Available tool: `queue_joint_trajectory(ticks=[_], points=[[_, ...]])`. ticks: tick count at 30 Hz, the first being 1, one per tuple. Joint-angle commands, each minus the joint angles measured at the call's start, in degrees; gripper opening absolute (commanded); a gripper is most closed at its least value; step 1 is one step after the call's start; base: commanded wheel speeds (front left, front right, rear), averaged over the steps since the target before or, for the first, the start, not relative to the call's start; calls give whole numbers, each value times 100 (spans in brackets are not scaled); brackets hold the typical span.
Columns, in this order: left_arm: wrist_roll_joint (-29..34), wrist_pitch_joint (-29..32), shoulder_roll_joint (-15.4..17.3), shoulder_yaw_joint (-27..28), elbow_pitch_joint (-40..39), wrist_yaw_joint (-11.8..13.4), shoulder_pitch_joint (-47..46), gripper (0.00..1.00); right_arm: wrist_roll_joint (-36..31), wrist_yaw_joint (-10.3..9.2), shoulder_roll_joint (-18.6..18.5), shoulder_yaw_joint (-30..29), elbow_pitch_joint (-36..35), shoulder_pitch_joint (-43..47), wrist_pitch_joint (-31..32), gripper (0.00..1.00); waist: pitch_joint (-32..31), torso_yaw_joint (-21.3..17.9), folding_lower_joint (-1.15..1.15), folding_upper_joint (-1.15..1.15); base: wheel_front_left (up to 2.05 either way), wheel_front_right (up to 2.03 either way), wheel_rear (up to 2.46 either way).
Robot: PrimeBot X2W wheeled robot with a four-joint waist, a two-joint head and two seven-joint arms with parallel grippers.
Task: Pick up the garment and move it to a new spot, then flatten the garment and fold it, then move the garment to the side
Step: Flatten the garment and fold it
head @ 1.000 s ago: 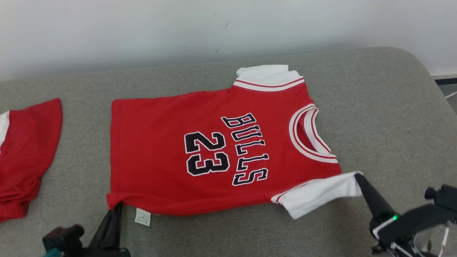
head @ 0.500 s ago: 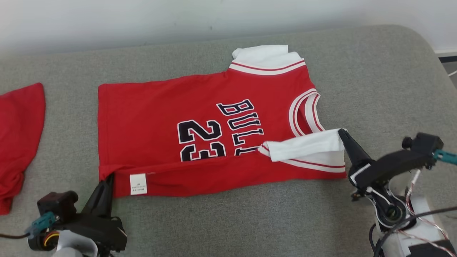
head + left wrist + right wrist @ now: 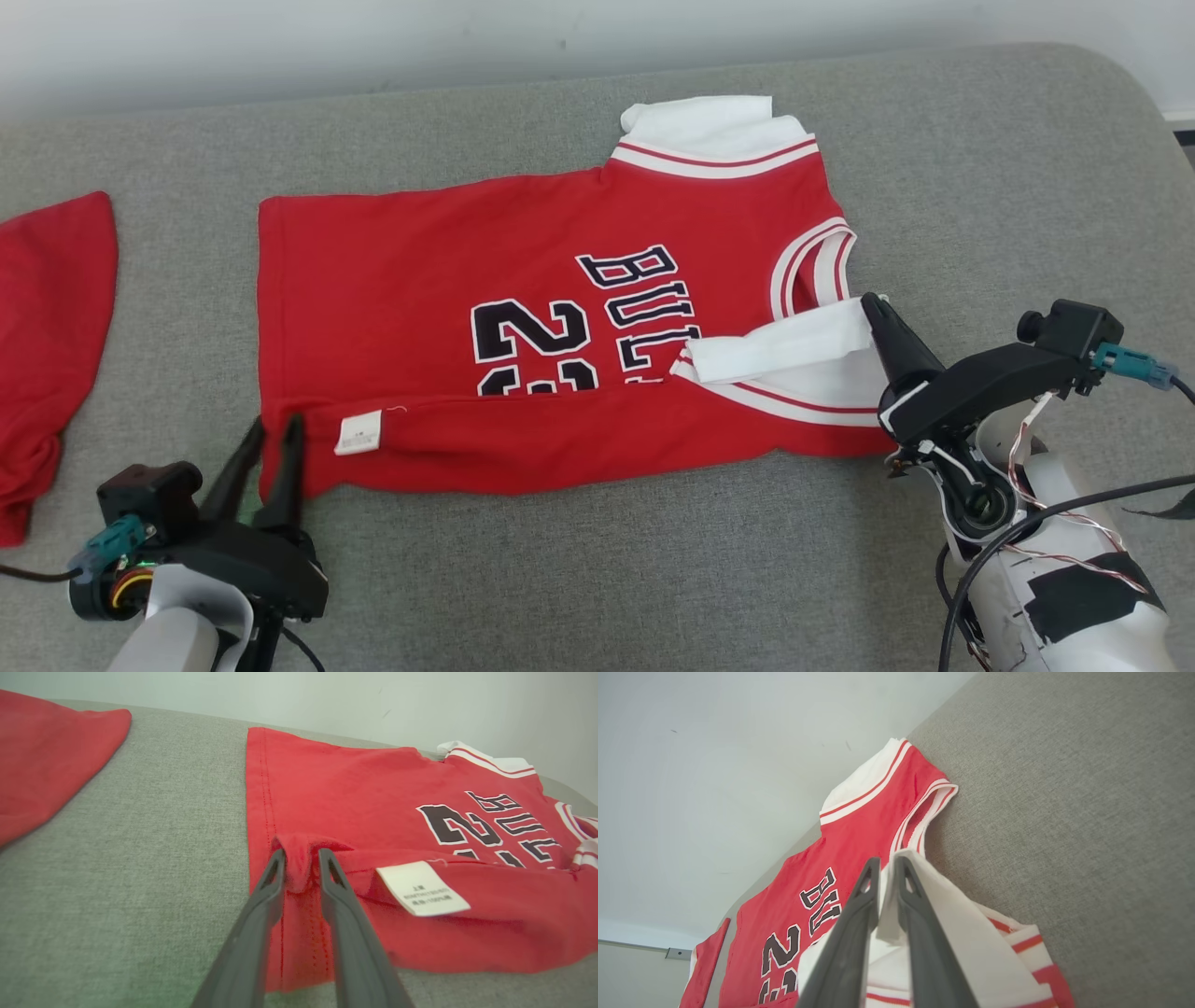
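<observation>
Red jersey cloth with black "23" and lettering, the child-size shirt [image 3: 485, 280] lies spread on the grey woven couch cushion [image 3: 560, 579], neck towards the robot's right. Its near long edge is already turned over onto the front.

The step in hand looks like letting go of that first lengthwise fold. The left hand [image 3: 277, 425] is at the hem corner with its fingers narrowly parted. A raised ridge of red hem stands between them, flanked rather than squeezed. The right hand [image 3: 870, 303] has its fingers close together on the edge of the white short sleeve [image 3: 784, 341], which is laid over the shoulder by the collar.

To do this well, each hand should part enough for the cloth to drop free. It should then back out low along the line of its own fingers, so nothing drags and the crease stays straight from hem to shoulder. The ridge at the left end wants to settle flat before the hand leaves. The sleeve should rest fully inside the outline of the body, because any overhang would spoil the next fold.

Hard to judge:
- How firmly the right fingers nip the sleeve.
- The lower halves of the numerals and letters, covered by the turned edge.
- The print on the small white care label [image 3: 359, 432], too small to read.
- The second red cloth piece [image 3: 51, 308] at the left, cut by the frame so its shape is unclear.
</observation>
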Motion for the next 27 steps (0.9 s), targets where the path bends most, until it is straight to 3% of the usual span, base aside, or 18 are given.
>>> queue_joint_trajectory(ticks=[1,12,27], points=[[11,-51,17,4,61,2,5,100,66,2,-78,56,54,-22,-77,100,-21,0,-1,-1,0,0,0],[36,-407,-80,18,-136,123,461,100,190,2,-597,605,-260,382,-876,100,-283,48,-1,-1,0,0,0],[-90,-454,-17,66,-333,260,955,100,-437,2,-1058,975,-564,1075,-1023,100,-315,-28,-1,-1,0,0,0]])
